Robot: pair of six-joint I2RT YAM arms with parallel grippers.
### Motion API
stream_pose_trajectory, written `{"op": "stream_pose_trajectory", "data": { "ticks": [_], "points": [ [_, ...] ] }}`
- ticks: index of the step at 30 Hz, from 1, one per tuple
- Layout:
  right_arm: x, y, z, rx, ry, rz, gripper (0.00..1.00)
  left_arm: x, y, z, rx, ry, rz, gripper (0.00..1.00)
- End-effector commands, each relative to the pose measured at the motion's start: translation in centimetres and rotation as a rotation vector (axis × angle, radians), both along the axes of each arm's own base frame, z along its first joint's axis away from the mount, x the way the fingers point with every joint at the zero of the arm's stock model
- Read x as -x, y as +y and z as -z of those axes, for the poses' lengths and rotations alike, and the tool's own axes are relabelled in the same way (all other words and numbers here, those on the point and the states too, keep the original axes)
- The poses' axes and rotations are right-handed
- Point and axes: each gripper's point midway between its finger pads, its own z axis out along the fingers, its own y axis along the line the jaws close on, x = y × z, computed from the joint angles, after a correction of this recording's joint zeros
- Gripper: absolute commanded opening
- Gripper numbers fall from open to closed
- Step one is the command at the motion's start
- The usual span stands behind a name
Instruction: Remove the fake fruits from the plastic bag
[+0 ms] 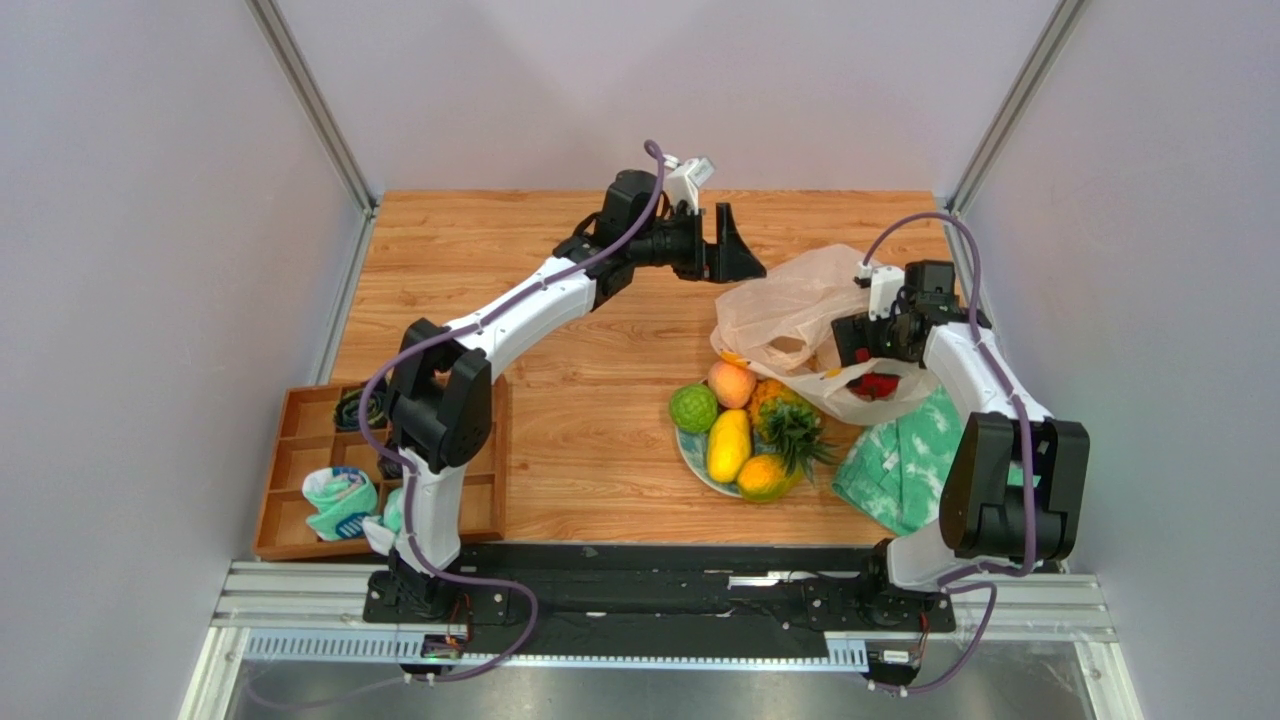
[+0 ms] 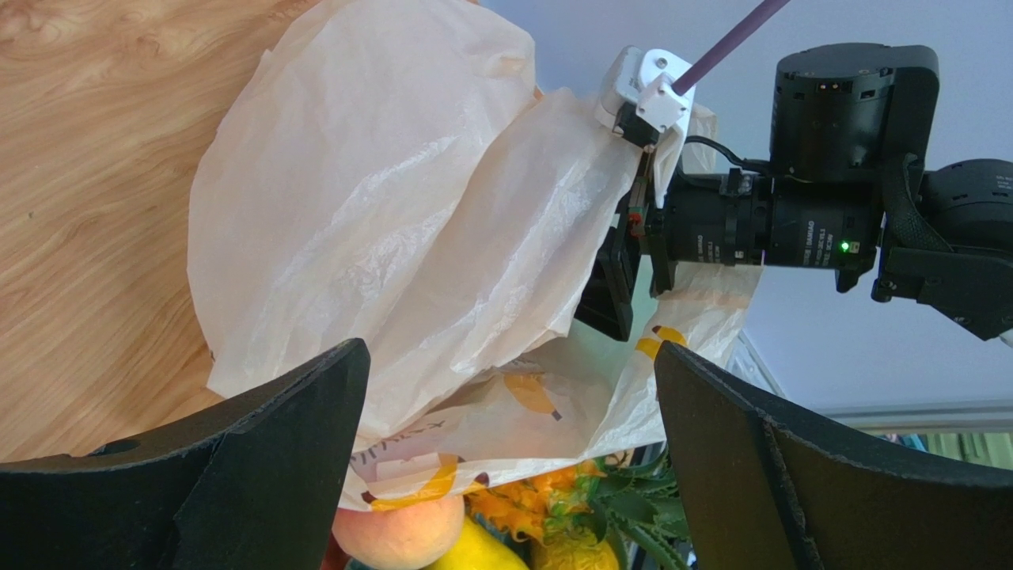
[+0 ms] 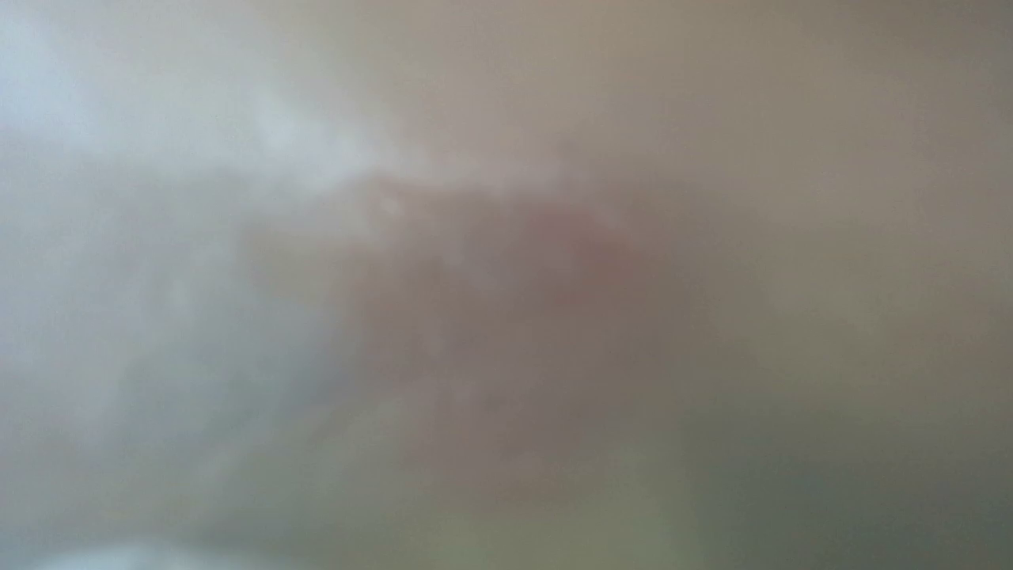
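Note:
The plastic bag [image 1: 789, 308] lies crumpled at the right of the table, translucent white with printed bananas. My right gripper [image 1: 864, 360] reaches into its mouth beside the red bell pepper [image 1: 876, 387]. Its black jaws show there, open, and the right wrist view is only a reddish blur. On a plate [image 1: 688, 455] in front of the bag lie a bumpy green fruit [image 1: 693, 408], a peach [image 1: 732, 384], two mangoes [image 1: 729, 444] and a pineapple [image 1: 789, 428]. My left gripper [image 1: 736, 245] hovers open and empty just left of the bag [image 2: 381, 214], above the peach [image 2: 398, 534] and pineapple [image 2: 595, 499].
A green-and-white cloth [image 1: 902, 458] lies at the right near edge beside the right arm. A wooden tray [image 1: 293, 450] with small items sits on the table's near left corner. Grey walls and metal posts close in the table on three sides.

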Motion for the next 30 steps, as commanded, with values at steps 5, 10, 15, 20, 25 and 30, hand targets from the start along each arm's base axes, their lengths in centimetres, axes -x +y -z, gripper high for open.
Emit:
{"op": "stream_pose_trajectory", "data": {
  "ticks": [5, 10, 15, 20, 25, 30],
  "points": [
    [-1.6, -0.6, -1.0, -0.044, -0.024, 0.024, 0.87, -0.4, -0.7, -2.6, 0.067, -0.048, 0.018, 0.99],
    [-1.5, 0.8, -4.9, -0.115, -0.061, -0.017, 0.54, -0.5, -0.6, -2.7, 0.07, -0.052, 0.018, 0.99],
    [-1.6, 2.4, -10.0, -0.201, -0.102, -0.035, 0.15, -0.4, -0.7, -3.1, 0.074, -0.063, 0.022, 0.99],
    [-2.0, 2.0, -13.3, -0.171, -0.166, -0.034, 0.07, -0.3, -0.6, -3.6, 0.078, -0.071, 0.022, 0.99],
    [-1.9, 2.7, -16.8, -0.185, -0.235, -0.077, 0.03, -0.2, -0.4, -4.4, 0.08, -0.091, 0.022, 0.98],
    [0.4, 8.0, -23.7, -0.262, -0.438, -0.329, 0.04, -0.6, 0.5, -5.1, 0.074, -0.119, 0.003, 0.98]
  ]
}}
